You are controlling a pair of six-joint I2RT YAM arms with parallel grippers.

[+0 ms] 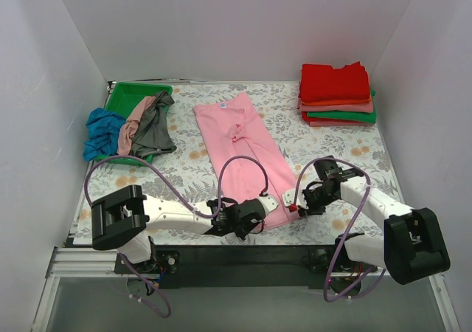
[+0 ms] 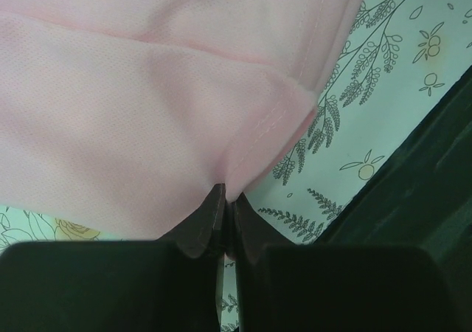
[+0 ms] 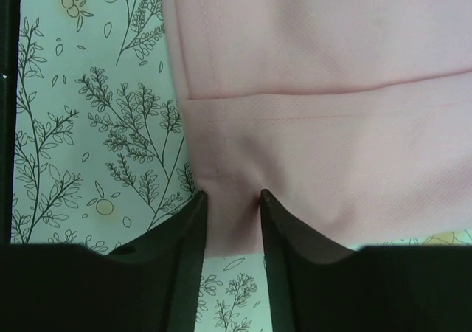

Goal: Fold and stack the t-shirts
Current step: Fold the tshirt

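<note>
The light pink t-shirt [image 1: 240,136] lies folded lengthwise into a long strip that runs from the table's middle back to its near edge. My left gripper [image 1: 258,225] is at the strip's near left corner and is shut on a pinch of the hem [image 2: 258,136]. My right gripper [image 1: 299,208] is at the near right corner. Its fingers [image 3: 184,229] stand a little apart with the pink hem [image 3: 231,221] lying flat between them. A stack of folded shirts [image 1: 336,96], red on top, sits at the back right.
A bright green tray [image 1: 125,94] stands at the back left. Blue [image 1: 99,133], salmon [image 1: 134,122] and grey [image 1: 156,129] shirts lie crumpled across it and over its edge. The table's black front edge [image 2: 413,199] runs close beside both grippers.
</note>
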